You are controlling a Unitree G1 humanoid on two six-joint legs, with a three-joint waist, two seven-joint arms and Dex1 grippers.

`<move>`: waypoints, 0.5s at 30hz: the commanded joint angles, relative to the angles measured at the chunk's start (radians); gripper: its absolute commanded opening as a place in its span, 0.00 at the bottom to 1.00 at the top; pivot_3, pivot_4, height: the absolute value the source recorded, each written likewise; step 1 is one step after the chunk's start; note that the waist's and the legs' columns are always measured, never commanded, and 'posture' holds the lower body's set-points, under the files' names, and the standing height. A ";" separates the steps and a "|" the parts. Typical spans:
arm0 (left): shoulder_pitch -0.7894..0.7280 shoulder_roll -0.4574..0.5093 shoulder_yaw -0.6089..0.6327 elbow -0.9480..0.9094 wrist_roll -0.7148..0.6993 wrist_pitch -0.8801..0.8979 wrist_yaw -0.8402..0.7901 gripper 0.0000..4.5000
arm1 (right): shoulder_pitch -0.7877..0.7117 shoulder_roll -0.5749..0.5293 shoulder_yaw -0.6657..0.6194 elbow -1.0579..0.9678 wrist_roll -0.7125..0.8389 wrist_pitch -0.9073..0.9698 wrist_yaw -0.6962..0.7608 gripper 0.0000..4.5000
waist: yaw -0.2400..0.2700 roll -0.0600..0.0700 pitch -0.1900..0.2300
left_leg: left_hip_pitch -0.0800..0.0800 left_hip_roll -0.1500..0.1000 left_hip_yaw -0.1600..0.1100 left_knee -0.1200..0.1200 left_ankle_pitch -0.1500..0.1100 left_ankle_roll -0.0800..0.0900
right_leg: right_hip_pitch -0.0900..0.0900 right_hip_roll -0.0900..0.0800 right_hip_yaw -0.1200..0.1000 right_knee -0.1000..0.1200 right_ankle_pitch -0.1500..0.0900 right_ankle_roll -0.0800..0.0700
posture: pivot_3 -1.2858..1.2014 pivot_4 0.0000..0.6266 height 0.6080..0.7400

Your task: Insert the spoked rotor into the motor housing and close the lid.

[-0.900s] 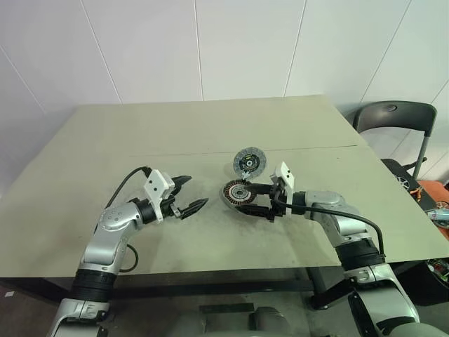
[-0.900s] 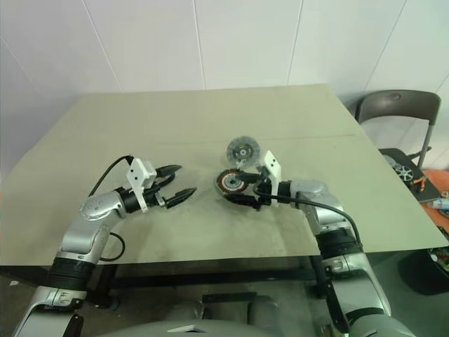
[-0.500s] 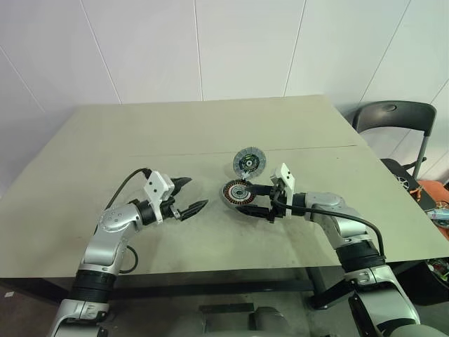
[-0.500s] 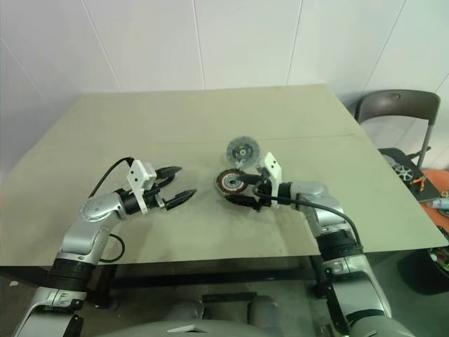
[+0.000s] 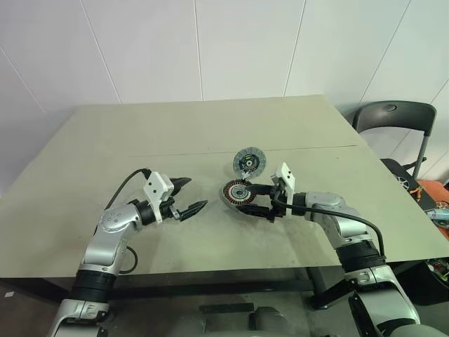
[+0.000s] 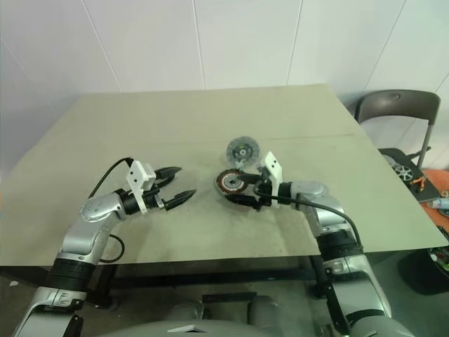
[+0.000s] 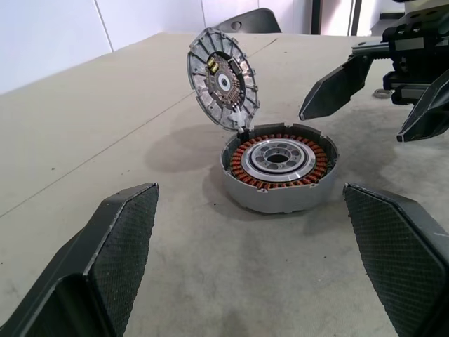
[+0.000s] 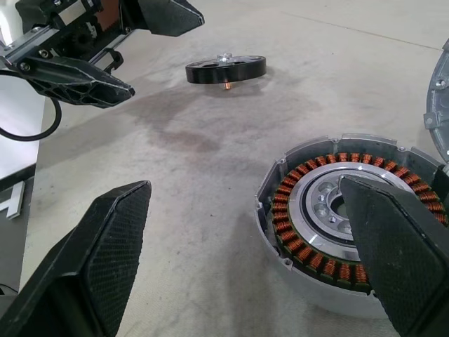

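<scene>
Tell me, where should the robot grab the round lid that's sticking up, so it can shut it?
Probably by its free top rim. The lid stands tilted open, joined at its bottom edge to the motor housing. The open right gripper beside it could pinch that ribbed edge from above and swing it down.

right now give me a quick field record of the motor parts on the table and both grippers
stator: ring of copper windings sits inside the round grey housing
lid: ribbed grey disc with labelled dark centre, tilted up at the housing's far edge, not closed
left gripper: open, empty, apart from the housing
right gripper: open, one finger over the housing, the other beside it, not gripping
other: small dark disc lying on the beige table
</scene>
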 commanded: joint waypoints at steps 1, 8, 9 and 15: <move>-0.014 -0.001 0.001 -0.010 0.001 -0.020 -0.003 1.00 | -0.023 -0.003 -0.018 -0.037 0.015 -0.017 0.001 1.00 | 0.000 0.000 0.000 | 0.000 0.000 0.000 0.000 0.000 0.000 | 0.000 0.000 0.000 0.000 0.000 0.000 | 0.52 0.00 1.00; -0.023 0.001 -0.002 -0.040 -0.002 0.006 0.005 1.00 | -0.034 -0.004 -0.019 -0.025 0.012 -0.023 0.002 1.00 | 0.000 0.000 0.000 | 0.000 0.000 0.000 0.000 0.000 0.000 | 0.000 0.000 0.000 0.000 0.000 0.000 | 0.52 0.00 1.00; -0.022 0.002 0.000 -0.047 -0.004 0.012 0.006 1.00 | -0.031 -0.004 -0.017 -0.026 0.012 -0.024 0.001 1.00 | 0.000 0.000 0.000 | 0.000 0.000 0.000 0.000 0.000 0.000 | 0.000 0.000 0.000 0.000 0.000 0.000 | 0.52 0.00 1.00; -0.039 0.004 0.002 -0.058 -0.005 0.034 0.011 1.00 | -0.049 0.001 -0.012 -0.018 0.010 -0.028 0.003 1.00 | 0.000 0.000 0.000 | 0.000 0.000 0.000 0.000 0.000 0.000 | 0.000 0.000 0.000 0.000 0.000 0.000 | 0.52 0.00 1.00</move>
